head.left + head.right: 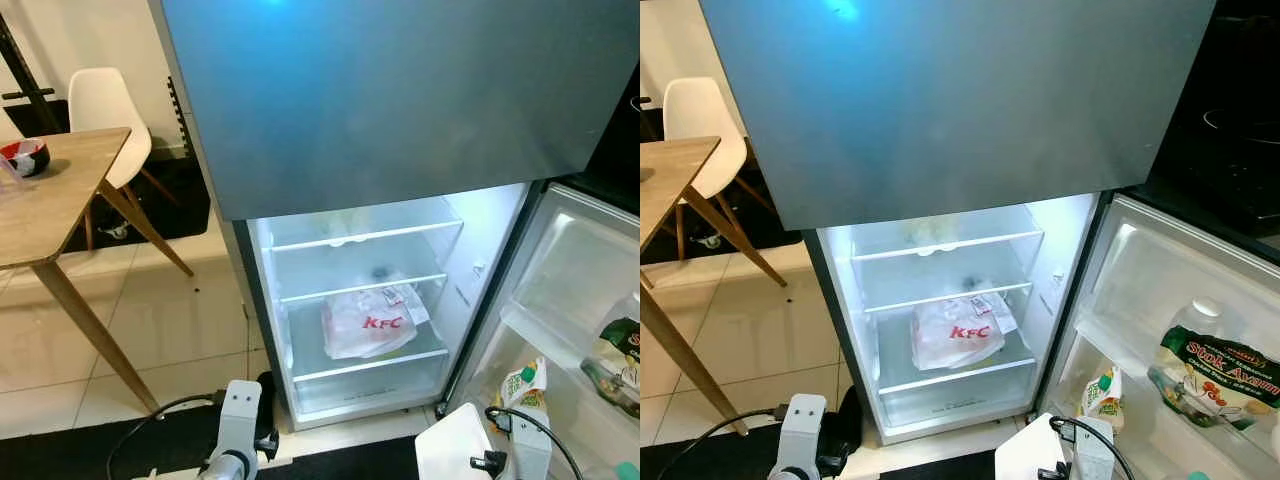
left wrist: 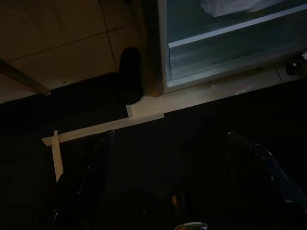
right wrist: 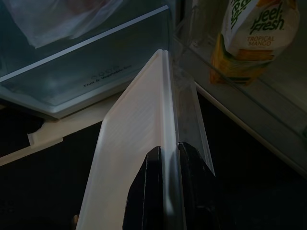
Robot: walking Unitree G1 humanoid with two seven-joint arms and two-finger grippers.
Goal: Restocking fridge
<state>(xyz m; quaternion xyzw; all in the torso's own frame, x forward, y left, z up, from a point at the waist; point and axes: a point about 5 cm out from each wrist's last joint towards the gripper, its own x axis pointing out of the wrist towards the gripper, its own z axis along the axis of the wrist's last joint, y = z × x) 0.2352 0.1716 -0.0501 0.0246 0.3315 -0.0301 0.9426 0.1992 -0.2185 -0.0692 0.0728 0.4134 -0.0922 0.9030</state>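
Observation:
The fridge (image 1: 400,100) stands before me with its lower compartment open and lit. A white KFC bag (image 1: 368,322) lies on the lower glass shelf (image 1: 370,362). My right gripper (image 3: 166,149) is shut on the edge of a flat white box (image 3: 139,143), held low in front of the fridge's bottom drawer; the same box (image 1: 450,448) shows at the lower edge of the left eye view. My left gripper (image 2: 172,143) hangs open over the dark floor mat, left of the fridge base, holding nothing.
The open door (image 1: 1160,290) swings out on the right; its racks hold a mango juice pouch (image 3: 252,33) and a green-labelled bottle (image 1: 1210,370). A wooden table (image 1: 50,200) with a bowl (image 1: 25,155) and a white chair (image 1: 105,110) stand left. Tape strips (image 2: 105,127) mark the floor.

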